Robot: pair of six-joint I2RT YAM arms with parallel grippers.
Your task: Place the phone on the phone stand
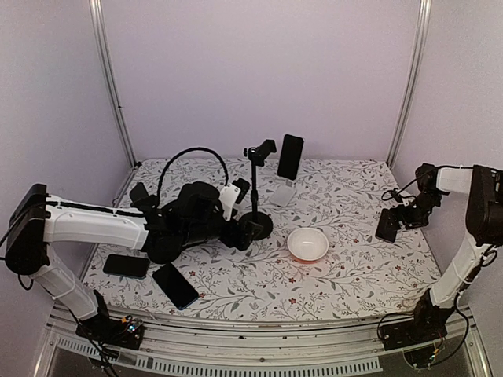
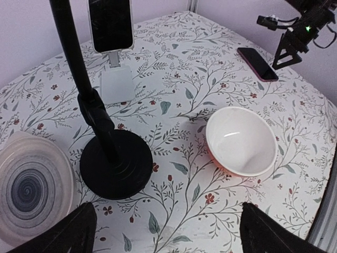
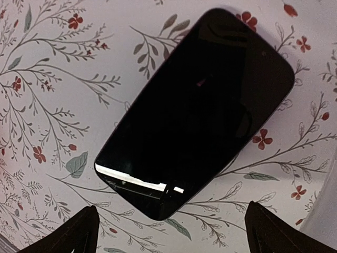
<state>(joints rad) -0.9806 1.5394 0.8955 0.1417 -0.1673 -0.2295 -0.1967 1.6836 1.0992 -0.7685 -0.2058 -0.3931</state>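
R gripper [image 3: 171, 229] hangs w/ fingers spread wide over a black phone [image 3: 200, 110], which lies flat on the floral cloth [image 3: 52, 79] at the table's right side; neither finger touches it. L gripper [image 2: 168, 234] is also spread, holding nothing, just beside the black clamp stand [image 2: 116, 163]. A white bowl [image 2: 242, 141] sits to the stand's right, and another phone [image 1: 290, 155] leans on a white stand [image 1: 283, 194] at far centre.

1. I see the phone [image 3: 195, 110] as a black slab, screen dark and face-up, lying flat and diagonal on the floral cloth [image 3: 52, 105], right side of the table.
2. The phone stand [image 1: 255, 224] is black with a round base, upright pole and top clamp. It stands mid-table, well apart from the phone.
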